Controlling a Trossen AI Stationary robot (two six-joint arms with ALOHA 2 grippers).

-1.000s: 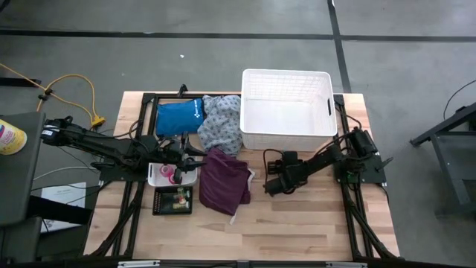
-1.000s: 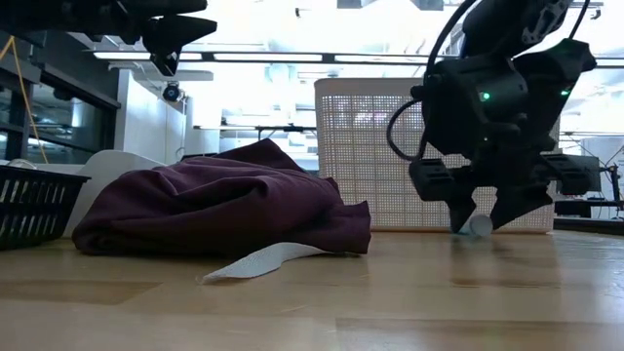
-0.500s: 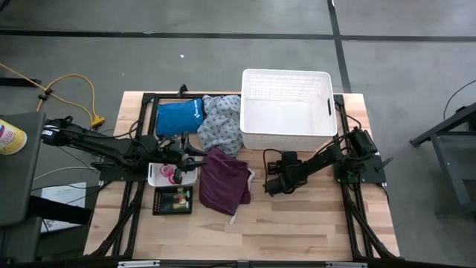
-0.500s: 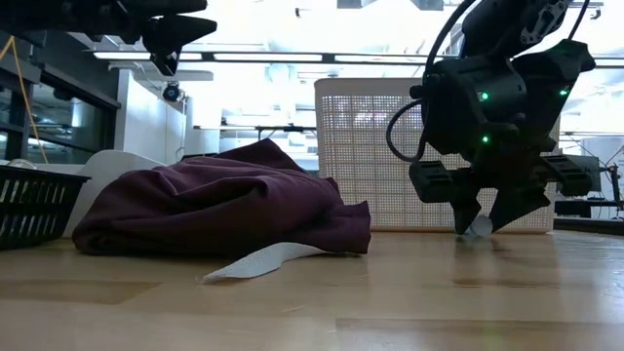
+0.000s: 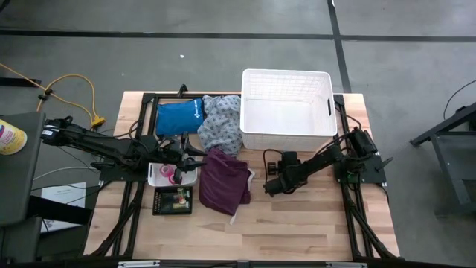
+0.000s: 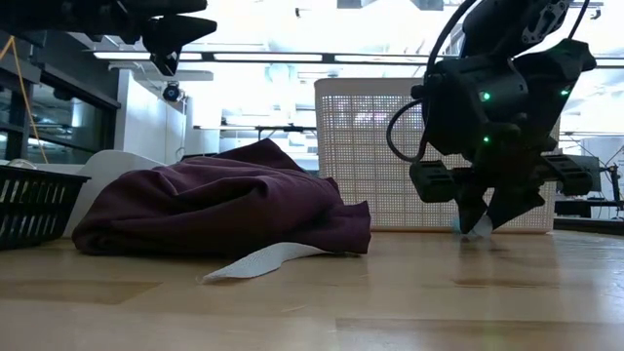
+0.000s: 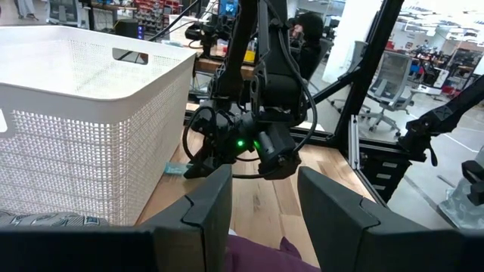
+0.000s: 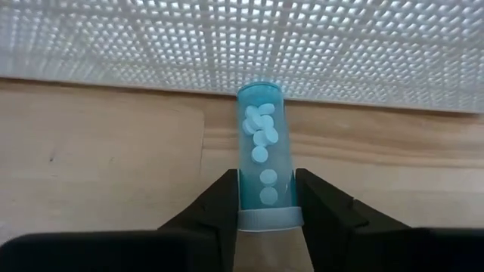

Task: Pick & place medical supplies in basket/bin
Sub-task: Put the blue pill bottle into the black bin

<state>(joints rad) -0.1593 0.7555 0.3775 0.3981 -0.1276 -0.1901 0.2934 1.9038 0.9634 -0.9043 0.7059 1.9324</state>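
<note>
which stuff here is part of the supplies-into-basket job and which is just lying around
Part of the job:
- clear blue vial of white tablets, between the right gripper fingers
- white lattice basket
- small white tray with pink rolls
- black mesh crate

Lying about:
- blue pouch
- yellow cable on the floor

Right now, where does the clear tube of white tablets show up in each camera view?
High view: hidden under the right claw, just below the white basket.
Low view: a pale sliver at table level between the right claw's fingers, before the basket's lattice wall.
Left wrist view: a small teal bit beside the basket's base.
Right wrist view: the tube centred, its capped end between the fingers.
Shared landmark: the white basket.
</note>
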